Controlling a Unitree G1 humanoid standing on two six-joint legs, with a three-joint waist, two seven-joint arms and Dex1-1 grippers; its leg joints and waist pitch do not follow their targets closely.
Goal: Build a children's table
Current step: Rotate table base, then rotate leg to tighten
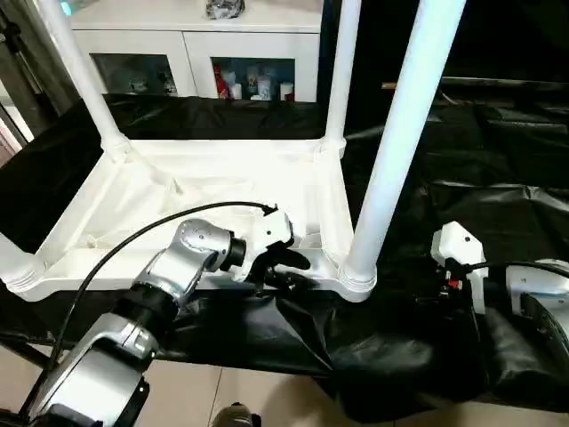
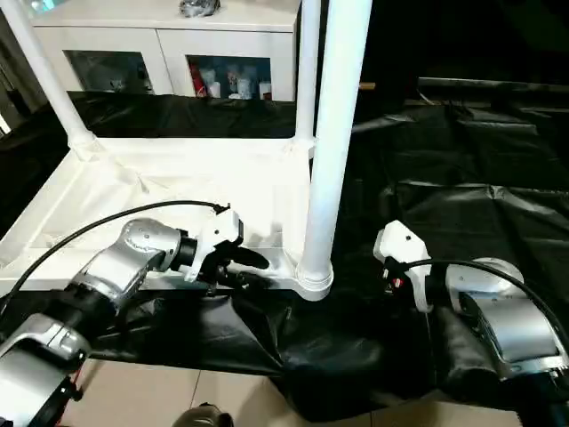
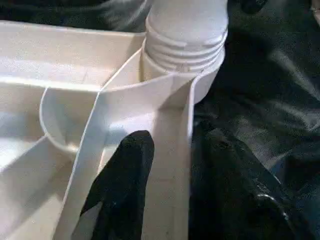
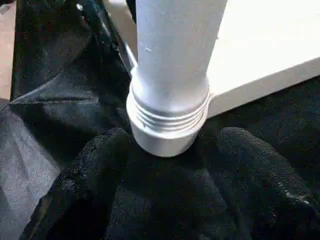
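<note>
The white tabletop (image 1: 204,191) lies underside up on the black cloth. Legs stand upright in its sockets: far left leg (image 1: 76,62), far right leg (image 1: 342,62), near right leg (image 1: 400,133). The near left socket (image 1: 20,269) sits at the picture's edge. My left gripper (image 1: 283,267) is at the tabletop's near rim, just left of the near right socket (image 3: 185,60). One finger (image 3: 125,185) is inside the rim wall and the other outside, pressed against it. My right gripper (image 4: 172,137) is open, its fingers (image 4: 95,175) on either side of that socket's base without touching it.
The black-draped work table (image 1: 498,178) stretches to the right in loose folds. A white cabinet (image 1: 196,53) with glass doors stands behind it. A black cable (image 1: 151,231) arcs over my left forearm. Tiled floor (image 1: 196,391) shows below the table's front edge.
</note>
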